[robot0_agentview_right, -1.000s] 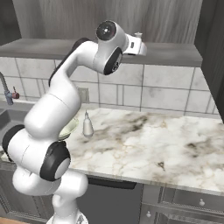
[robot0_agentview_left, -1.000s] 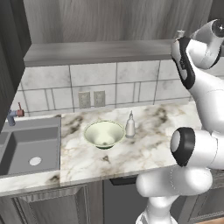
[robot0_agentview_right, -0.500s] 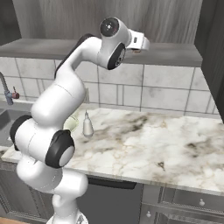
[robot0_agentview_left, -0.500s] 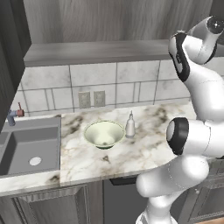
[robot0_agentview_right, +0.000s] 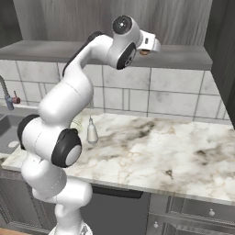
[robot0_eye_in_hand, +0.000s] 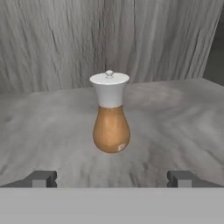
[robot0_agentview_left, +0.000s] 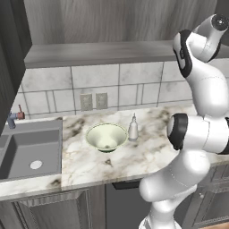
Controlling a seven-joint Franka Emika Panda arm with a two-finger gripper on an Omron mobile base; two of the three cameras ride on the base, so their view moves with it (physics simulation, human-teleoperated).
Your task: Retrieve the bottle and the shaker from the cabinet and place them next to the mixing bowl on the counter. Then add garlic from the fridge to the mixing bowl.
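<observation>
In the hand view the orange-brown shaker (robot0_eye_in_hand: 110,118) with its pale cap stands upright on the grey cabinet shelf (robot0_eye_in_hand: 183,118), straight ahead of my gripper (robot0_eye_in_hand: 111,178). The gripper is open, its fingertips (robot0_eye_in_hand: 41,178) wide apart and short of the shaker. Down on the marble counter (robot0_agentview_left: 134,156) the white bottle (robot0_agentview_left: 133,128) stands just right of the cream-green mixing bowl (robot0_agentview_left: 106,137). From the right base view the bottle (robot0_agentview_right: 92,131) shows beside my arm, and my hand (robot0_agentview_right: 149,42) is raised at shelf height. The garlic and the fridge are out of view.
A grey sink (robot0_agentview_left: 27,152) with a faucet (robot0_agentview_left: 13,117) is set in the counter's left end. A tiled backsplash (robot0_agentview_left: 112,89) with two outlets runs behind. A dark cabinet side (robot0_agentview_right: 225,55) stands at the right. The counter (robot0_agentview_right: 174,151) stretches bare to the right of the bottle.
My arm has reached a little further up and in toward the cabinet shelf. The gripper has stayed open, and the bottle and the bowl have not moved.
</observation>
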